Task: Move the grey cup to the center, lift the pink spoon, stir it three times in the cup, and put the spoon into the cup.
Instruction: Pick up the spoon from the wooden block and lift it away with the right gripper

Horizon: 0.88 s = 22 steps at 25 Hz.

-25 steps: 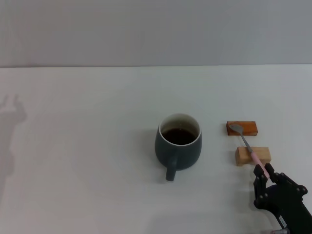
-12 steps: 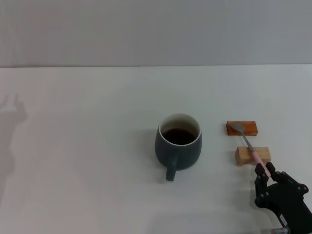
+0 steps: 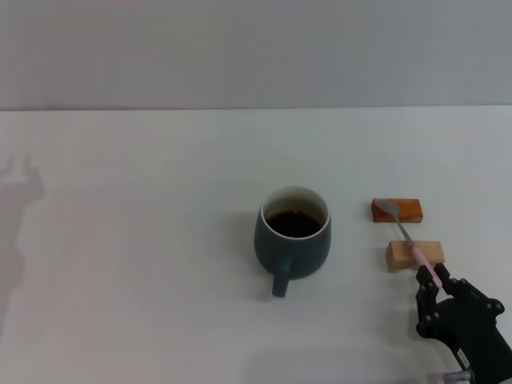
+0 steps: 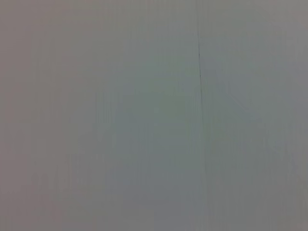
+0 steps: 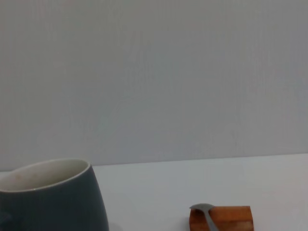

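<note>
Head view – right gripper (image 3: 433, 282) at pink spoon (image 3: 406, 239) handle, grey cup (image 3: 293, 237) centered

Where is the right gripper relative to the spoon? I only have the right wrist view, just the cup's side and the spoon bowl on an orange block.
Observer: In the head view, the right gripper is at the near end of the spoon's pink handle, closer to the robot than both blocks.
Operator: Both blocks?
Observer: Yes. A paler block sits nearer the robot than the orange block, and the spoon lies across the two.
Operator: Anything in the cup?
Observer: The cup holds dark liquid.
</note>
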Tool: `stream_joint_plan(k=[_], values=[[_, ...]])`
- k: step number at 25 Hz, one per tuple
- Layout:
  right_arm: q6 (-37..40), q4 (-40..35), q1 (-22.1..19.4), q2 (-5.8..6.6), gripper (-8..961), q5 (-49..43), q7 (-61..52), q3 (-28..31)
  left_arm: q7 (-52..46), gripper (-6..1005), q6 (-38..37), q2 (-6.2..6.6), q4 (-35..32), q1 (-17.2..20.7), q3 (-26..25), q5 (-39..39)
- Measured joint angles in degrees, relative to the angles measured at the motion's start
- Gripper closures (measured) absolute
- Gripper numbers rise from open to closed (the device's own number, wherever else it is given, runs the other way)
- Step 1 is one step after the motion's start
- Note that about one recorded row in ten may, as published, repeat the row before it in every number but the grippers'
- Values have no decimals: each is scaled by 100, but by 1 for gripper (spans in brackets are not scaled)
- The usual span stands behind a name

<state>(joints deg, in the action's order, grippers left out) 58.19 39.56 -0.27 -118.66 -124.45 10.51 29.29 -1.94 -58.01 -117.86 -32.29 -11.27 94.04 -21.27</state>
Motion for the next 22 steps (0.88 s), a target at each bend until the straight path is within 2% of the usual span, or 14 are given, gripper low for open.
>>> stream_joint_plan(k=[7, 12, 14, 15, 16, 17, 19, 20, 21, 22], values=[[-27, 237, -72, 11, 796, 0, 494, 157, 0, 784, 18, 0, 18, -21, 0, 0], [-151, 618, -183, 80, 795, 0, 872, 287, 8, 783, 36, 6, 26, -39, 0, -2], [-427, 1030, -297, 172, 795, 0, 1222, 441, 17, 784, 49, 7, 49, -68, 0, 0], [-427, 1030, -297, 172, 795, 0, 1222, 441, 19, 784, 55, 8, 68, -88, 0, -2], [-659, 1411, -410, 258, 795, 0, 1510, 562, 20, 784, 59, 8, 88, -109, 0, -4], [-659, 1411, -410, 258, 795, 0, 1510, 562, 20, 784, 61, 8, 105, -125, 0, -9], [-1040, 2052, -581, 385, 795, 0, 1957, 758, 20, 785, 61, 8, 105, -125, 0, -9], [-1040, 2052, -581, 385, 795, 0, 1957, 758, 17, 785, 63, 10, 151, -162, 0, -17], [-1390, 2519, -698, 451, 795, -9, 2274, 918, 11, 785, 64, 9, 232, -214, -1, -25], [-1390, 2519, -698, 451, 795, -9, 2274, 918, 11, 785, 64, 9, 232, -214, -1, -25]])
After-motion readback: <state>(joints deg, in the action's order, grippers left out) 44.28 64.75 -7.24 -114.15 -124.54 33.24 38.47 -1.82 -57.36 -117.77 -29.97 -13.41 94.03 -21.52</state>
